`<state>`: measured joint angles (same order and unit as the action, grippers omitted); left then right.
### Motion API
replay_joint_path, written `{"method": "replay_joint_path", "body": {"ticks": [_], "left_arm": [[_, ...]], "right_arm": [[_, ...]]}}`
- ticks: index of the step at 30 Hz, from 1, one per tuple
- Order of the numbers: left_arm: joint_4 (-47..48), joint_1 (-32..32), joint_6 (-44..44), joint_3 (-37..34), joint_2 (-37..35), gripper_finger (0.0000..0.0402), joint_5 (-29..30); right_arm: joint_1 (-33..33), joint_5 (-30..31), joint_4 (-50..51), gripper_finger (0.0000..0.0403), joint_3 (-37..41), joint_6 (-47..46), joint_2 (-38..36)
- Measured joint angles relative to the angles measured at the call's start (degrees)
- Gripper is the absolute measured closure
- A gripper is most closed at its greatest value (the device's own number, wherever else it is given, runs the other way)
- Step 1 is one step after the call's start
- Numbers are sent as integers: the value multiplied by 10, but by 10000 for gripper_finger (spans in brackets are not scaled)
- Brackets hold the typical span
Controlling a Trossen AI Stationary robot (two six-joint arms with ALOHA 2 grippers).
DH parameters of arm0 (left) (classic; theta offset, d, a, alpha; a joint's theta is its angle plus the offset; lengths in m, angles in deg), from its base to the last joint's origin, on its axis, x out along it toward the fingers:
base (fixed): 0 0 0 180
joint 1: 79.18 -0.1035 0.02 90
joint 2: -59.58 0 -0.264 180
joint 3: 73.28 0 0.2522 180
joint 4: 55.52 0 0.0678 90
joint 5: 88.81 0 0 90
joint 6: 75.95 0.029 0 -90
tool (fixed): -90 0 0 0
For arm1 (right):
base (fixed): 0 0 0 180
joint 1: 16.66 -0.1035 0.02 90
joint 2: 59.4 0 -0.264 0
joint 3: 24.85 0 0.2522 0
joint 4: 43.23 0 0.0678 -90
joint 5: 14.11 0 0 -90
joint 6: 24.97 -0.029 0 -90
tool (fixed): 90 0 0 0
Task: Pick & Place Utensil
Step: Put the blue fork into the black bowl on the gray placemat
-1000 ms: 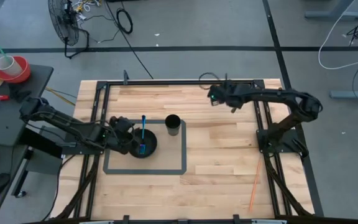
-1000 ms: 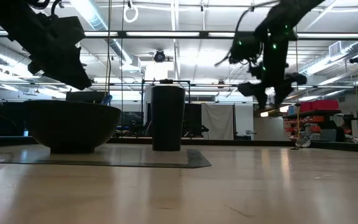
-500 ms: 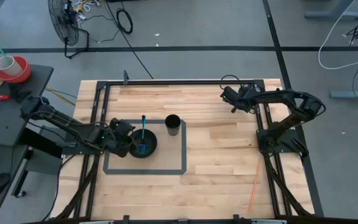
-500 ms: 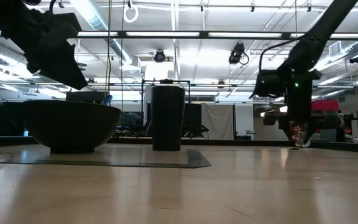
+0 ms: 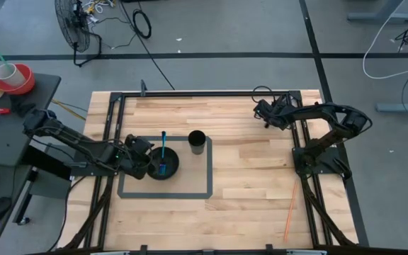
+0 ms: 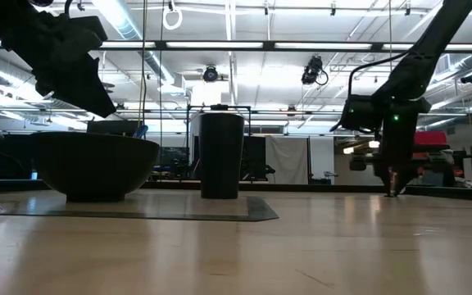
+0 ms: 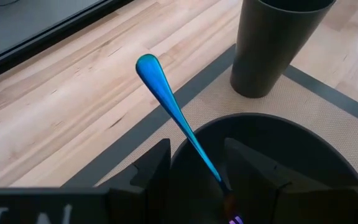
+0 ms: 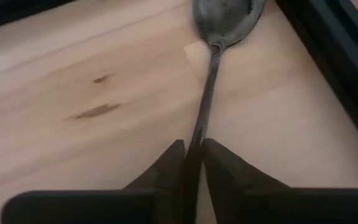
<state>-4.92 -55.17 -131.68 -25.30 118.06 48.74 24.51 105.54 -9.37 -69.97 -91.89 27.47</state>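
A dark metal spoon (image 8: 211,56) lies flat on the wood near the table's far right corner, its bowl (image 8: 227,14) next to a black frame rail. My right gripper (image 8: 194,163) (image 5: 262,110) points down at it and is shut on its handle. A blue utensil (image 7: 169,102) (image 5: 163,150) stands slanted in the black bowl (image 5: 168,168), its handle leaning out over the rim. My left gripper (image 7: 197,180) (image 5: 144,160) hangs open over the bowl's left rim, a finger on either side of the blue handle, apart from it. A black cup (image 5: 197,142) stands to the right of the bowl. My right gripper pinches the spoon's thin handle (image 8: 199,134) between its two fingertips, partway along the stem behind the spoon's bowl. The fingers come from above, pointing down. The spoon lies on the table, its bowl end resting on the wood ahead of the fingers.
Bowl and cup stand on a grey-bordered mat (image 5: 190,193). Black frame rails (image 8: 331,56) run along the table's edges, close to the spoon. An orange stick (image 5: 290,210) lies by the right rail. Open wood stretches between the mat and the right arm.
My right gripper has moved toward the table's right edge and come down from well above the table to the wood at the far right corner. The left arm, the bowl and the blue utensil have kept still.
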Motion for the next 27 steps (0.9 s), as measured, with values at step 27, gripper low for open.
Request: {"method": "replay_joint_path", "body": {"ticks": [27], "left_arm": [[-132, 0, 59, 0, 0, 246, 98]], "right_arm": [[-409, -175, 150, 390, -22, 40, -91]]}}
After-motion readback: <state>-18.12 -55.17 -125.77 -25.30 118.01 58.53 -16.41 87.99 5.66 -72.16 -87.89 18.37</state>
